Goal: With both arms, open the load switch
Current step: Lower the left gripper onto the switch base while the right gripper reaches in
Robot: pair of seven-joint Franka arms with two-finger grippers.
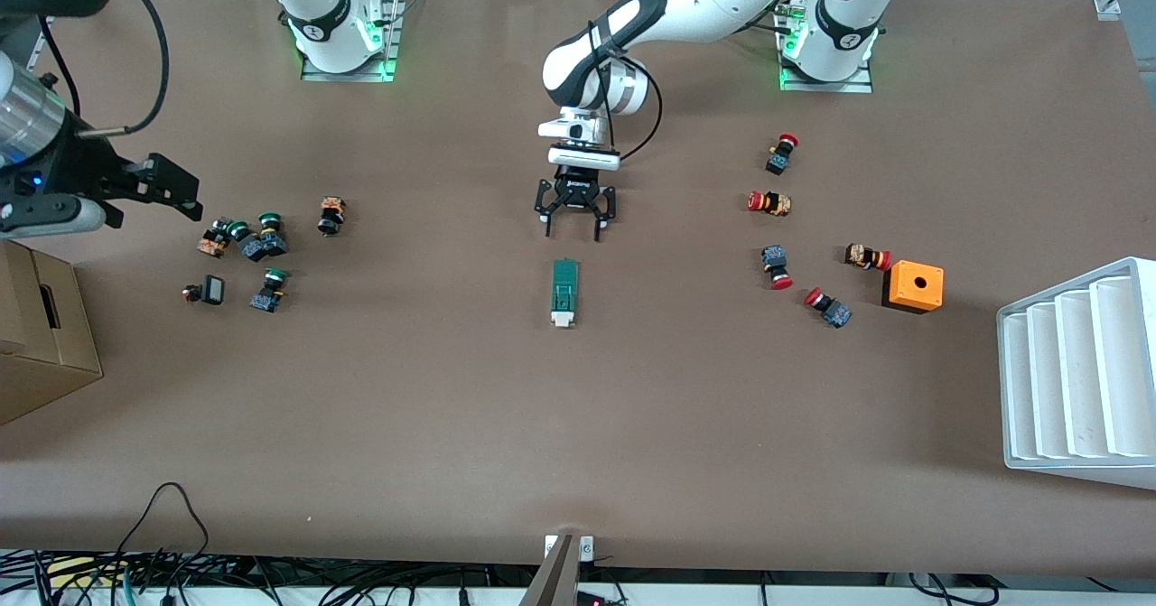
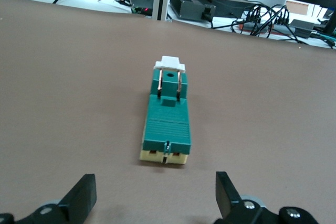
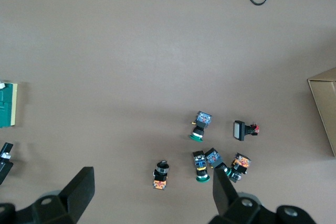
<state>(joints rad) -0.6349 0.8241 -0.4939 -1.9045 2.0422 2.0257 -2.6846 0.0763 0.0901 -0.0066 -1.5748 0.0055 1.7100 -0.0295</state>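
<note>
The load switch [image 1: 565, 293] lies flat mid-table, a dark-green block with its white end piece toward the front camera. The left arm reaches in from its base, and my left gripper [image 1: 573, 222] hangs open over bare table just off the switch's green end. In the left wrist view the load switch [image 2: 167, 116] lies ahead of the left gripper [image 2: 156, 198], with nothing between the fingers [image 2: 84, 195]. My right gripper [image 1: 185, 192] is open and high over the right arm's end of the table. The right wrist view has my right gripper [image 3: 152, 195] empty, with the load switch [image 3: 8, 106] at the edge.
Several green-capped buttons [image 1: 257, 240] lie toward the right arm's end, below the right gripper, with a cardboard box [image 1: 36, 335] at that table edge. Several red-capped buttons [image 1: 781, 204], an orange box with a hole [image 1: 914, 286] and a white stepped tray [image 1: 1084, 371] sit toward the left arm's end.
</note>
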